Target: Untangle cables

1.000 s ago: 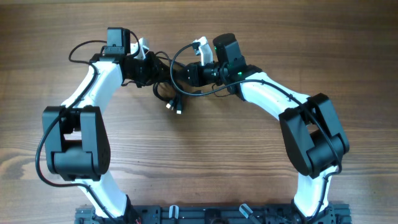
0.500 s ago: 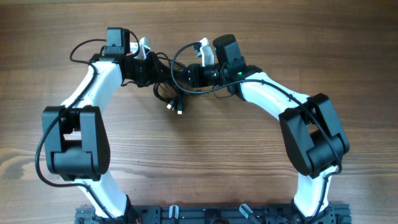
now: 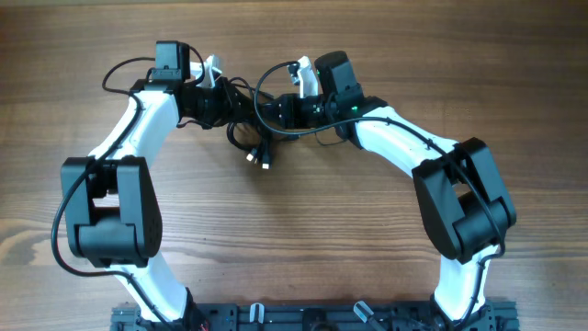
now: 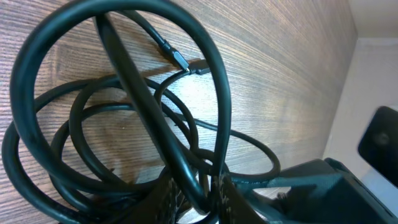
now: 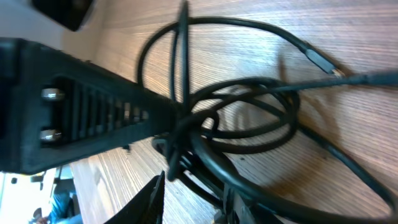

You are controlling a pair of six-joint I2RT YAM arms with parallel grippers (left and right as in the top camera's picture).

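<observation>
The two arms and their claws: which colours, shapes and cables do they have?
Both the left arm and the right arm have white curved shells and bulky black joint housings. Thin black wires loop along each. The right arm carries a small green light. One claw finger is black, ribbed, with two screws.

No writing, label, brand, number or sign is legible on the cables [image 3: 244, 140], arms [image 3: 144, 121] or worktop [image 3: 294, 241].
</observation>
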